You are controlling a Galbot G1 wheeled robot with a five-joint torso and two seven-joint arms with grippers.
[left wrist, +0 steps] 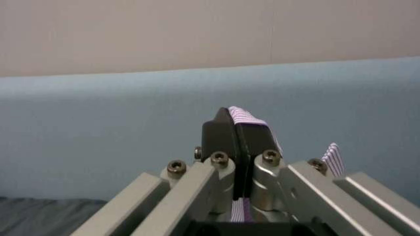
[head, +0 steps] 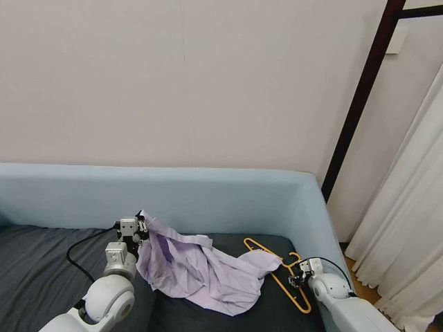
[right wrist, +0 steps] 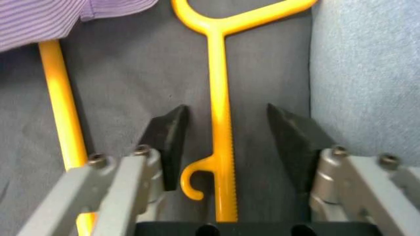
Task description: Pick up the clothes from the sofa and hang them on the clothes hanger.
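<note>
Your left gripper is clamped shut on a fold of the pale lilac striped shirt, holding that corner up off the seat of the light blue sofa, close to the sofa's backrest. The rest of the cloth trails down across the sofa's dark grey cushion. From the left wrist you can see the striped fabric pinched between the closed fingers, so that grasp looks secure. Your right gripper sits low over the seat at the sofa's right end, hard by the armrest. It is spread wide and straddles one straight bar of the yellow plastic clothes hanger, which lies flat on the sofa cushion. In the right wrist view the bar runs between the open fingers, slightly nearer one pad, with a little hook notch close to the palm. I would centre on the bar first and then come down enough to close around it. Squeeze squarely so it does not skid along the cushion, and avoid pinching the seat fabric. The shirt's hem overlaps the hanger's far bar, so hold the cloth high to stop it dragging.
</note>
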